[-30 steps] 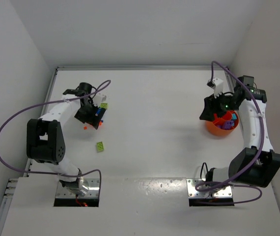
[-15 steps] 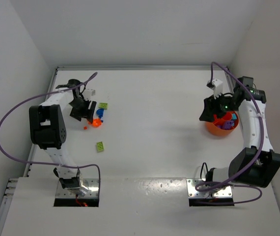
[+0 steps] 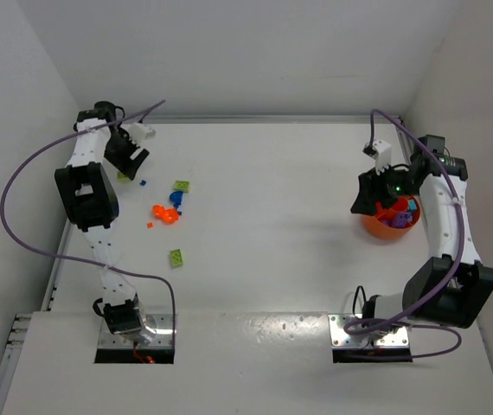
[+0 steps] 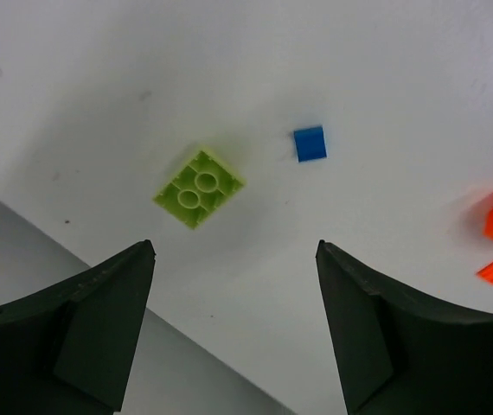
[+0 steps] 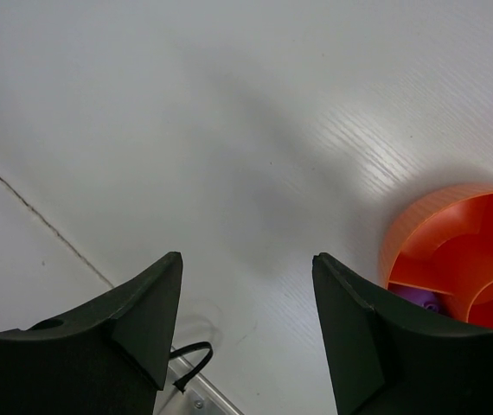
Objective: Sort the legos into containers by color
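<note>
Scattered legos on the left half of the white table [image 3: 272, 225]. Close to the table's left edge, a lime brick [image 4: 199, 188], studs down, with a tiny blue tile [image 4: 310, 143] just beside it. Further right, a second lime brick [image 3: 182, 185], a blue piece [image 3: 176, 197] and an orange cluster [image 3: 165, 213]. Nearer still, a third lime brick [image 3: 176, 256]. Well apart from all of these, at the right side, the round orange tub [image 3: 385, 233], already holding purple pieces [image 3: 393, 220] and a few others too small to tell.

Directly above the first lime brick and the blue tile, the left gripper [image 4: 233, 251], jaws spread wide, nothing between them. Has swung within the last second from over the orange cluster to this far-left corner, leaving that cluster uncovered on the table. Carries nothing away, by the look of it. Probably lines up a fresh pick: lime brick or blue tile.

At the tub's left rim, the right gripper [image 5: 246, 259], jaws parted and empty, in the same spot as a second ago. Appears to wait.

Sorting only partly done, with several pieces loose and all far from the tub.
</note>
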You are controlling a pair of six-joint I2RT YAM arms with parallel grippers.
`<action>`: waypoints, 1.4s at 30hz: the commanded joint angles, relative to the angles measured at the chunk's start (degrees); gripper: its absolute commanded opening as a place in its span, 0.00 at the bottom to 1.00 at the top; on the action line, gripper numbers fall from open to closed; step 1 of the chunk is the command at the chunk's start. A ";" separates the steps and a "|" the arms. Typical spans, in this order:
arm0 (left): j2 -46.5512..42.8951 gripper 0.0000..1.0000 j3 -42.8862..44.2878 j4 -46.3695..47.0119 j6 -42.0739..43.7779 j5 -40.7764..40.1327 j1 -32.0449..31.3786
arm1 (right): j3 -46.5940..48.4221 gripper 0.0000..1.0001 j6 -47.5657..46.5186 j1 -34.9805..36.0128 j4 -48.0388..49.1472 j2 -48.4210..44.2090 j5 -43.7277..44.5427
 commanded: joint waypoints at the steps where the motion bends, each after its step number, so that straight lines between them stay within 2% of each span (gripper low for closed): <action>1: 2.85 0.81 2.06 -9.95 15.79 -0.82 1.46 | 0.15 0.62 -0.96 0.17 -0.63 1.10 -1.27; 5: 2.06 0.80 -1.64 -5.12 26.94 -2.23 2.07 | 0.77 0.62 -0.96 0.70 -0.63 1.64 -0.74; 9: 5.48 0.80 2.13 -5.11 29.78 -2.93 3.12 | 2.00 0.62 -0.44 0.70 -1.16 2.86 -0.74; 13: 7.24 0.78 3.28 -1.69 30.92 -2.93 3.13 | 3.23 0.62 0.09 0.70 -1.69 4.00 -0.74; 19: 7.85 0.78 0.30 2.18 32.07 -2.41 3.13 | 3.75 0.62 1.15 1.76 -1.69 4.54 -0.21; 28: 11.29 0.75 0.30 4.74 30.93 -2.41 3.13 | 4.80 0.62 2.20 3.42 -1.69 5.59 -0.21; 30: 11.89 0.68 0.30 5.26 30.40 -2.41 3.13 | 5.42 0.62 2.20 3.43 -2.38 5.59 -0.82; 31: 11.90 0.59 0.30 5.26 30.40 -2.41 3.13 | 5.42 0.60 2.20 3.95 -2.91 5.59 -1.61; 34: 10.77 0.41 -1.63 4.74 30.40 -0.66 3.13 | 5.42 0.59 2.20 5.09 -2.92 5.59 -3.89; 37: 8.31 0.29 -6.11 4.74 30.40 1.27 3.13 | 5.52 0.58 6.04 5.71 -2.84 6.64 -8.53; 39: 5.06 0.23 -9.19 4.12 30.40 4.43 3.13 | 2.98 0.58 12.71 6.24 0.76 7.17 -15.37; 42: -1.09 0.22 -12.97 2.37 28.13 9.61 3.13 | -2.98 0.58 20.63 6.77 7.33 7.88 -24.95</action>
